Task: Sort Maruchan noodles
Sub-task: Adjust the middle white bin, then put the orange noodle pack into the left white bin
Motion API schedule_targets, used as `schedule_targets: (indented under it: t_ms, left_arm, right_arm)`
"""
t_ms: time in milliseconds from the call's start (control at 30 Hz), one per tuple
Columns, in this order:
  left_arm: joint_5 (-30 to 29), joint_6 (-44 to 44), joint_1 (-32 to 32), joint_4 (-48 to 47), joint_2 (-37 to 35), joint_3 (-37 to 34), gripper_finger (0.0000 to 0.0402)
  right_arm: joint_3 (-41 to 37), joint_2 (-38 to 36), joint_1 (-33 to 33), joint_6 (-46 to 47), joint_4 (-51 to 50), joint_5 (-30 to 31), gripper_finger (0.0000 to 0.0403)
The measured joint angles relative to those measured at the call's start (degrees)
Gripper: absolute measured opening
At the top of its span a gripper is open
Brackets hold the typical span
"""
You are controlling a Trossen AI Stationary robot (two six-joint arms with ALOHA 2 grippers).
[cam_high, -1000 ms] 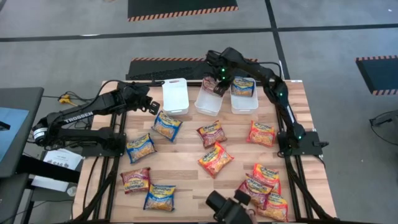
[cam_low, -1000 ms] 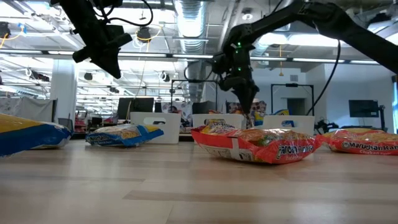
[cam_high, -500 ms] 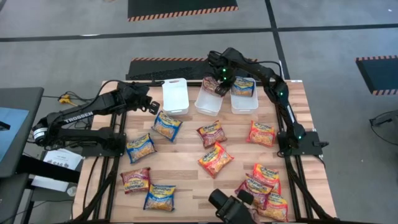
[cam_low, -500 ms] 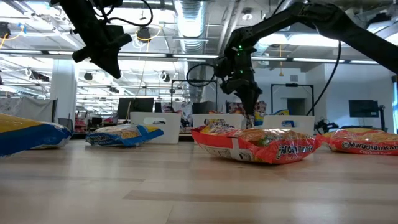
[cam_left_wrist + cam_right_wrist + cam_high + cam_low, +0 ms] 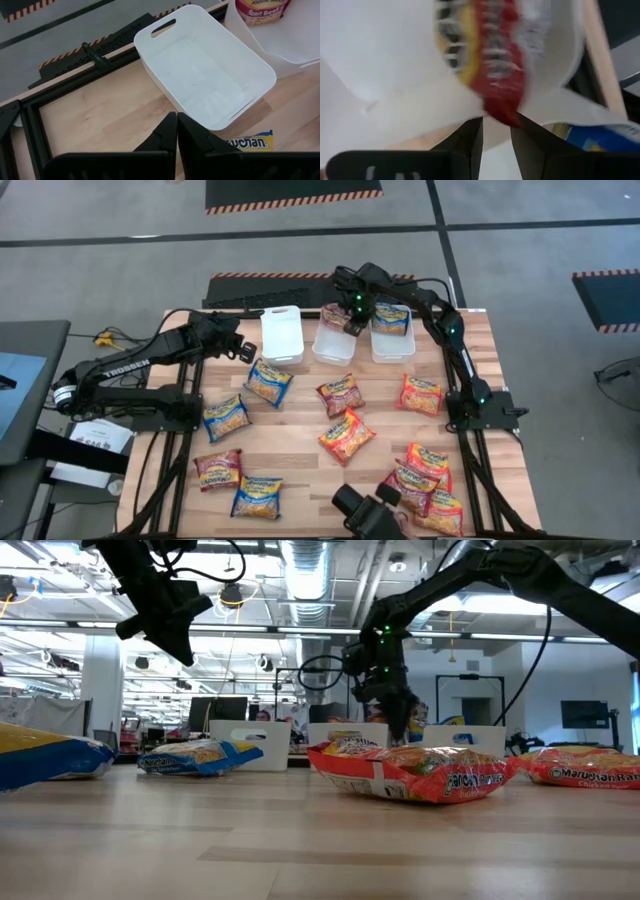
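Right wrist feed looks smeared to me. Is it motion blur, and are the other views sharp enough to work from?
Right wrist view: yes, the red packet above the right tool and the bin are streaked. Left wrist view: crisp, the empty bin clear. High view: sharp overall. Low view: the near packet is sharp; ceiling lights glare behind.

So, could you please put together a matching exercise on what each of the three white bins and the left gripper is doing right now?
Things:
1. left bin
2. middle bin
3. right bin
4. left gripper

States:
A. holds a blue packet
B. shut, holding nothing
C. empty
D. maroon packet held over it by the right gripper

Pairs: 1-C, 2-D, 3-A, 4-B
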Motion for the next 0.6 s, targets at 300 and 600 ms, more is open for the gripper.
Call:
schedule_targets:
  t_ms: [300,600]
  left_arm:
    - [0.24,-0.06,-0.02,-0.01,0.00,0.00,0.0000]
    - [0.26,-0.11,0.00,-0.03,0.00,0.00,0.0000]
  right_arm:
    - [0.00,0.00,-0.13,0.17,6.27,0.06,0.0123]
    - [0.00,0.00,-0.49,-0.44,5.05,7.31,0.0123]
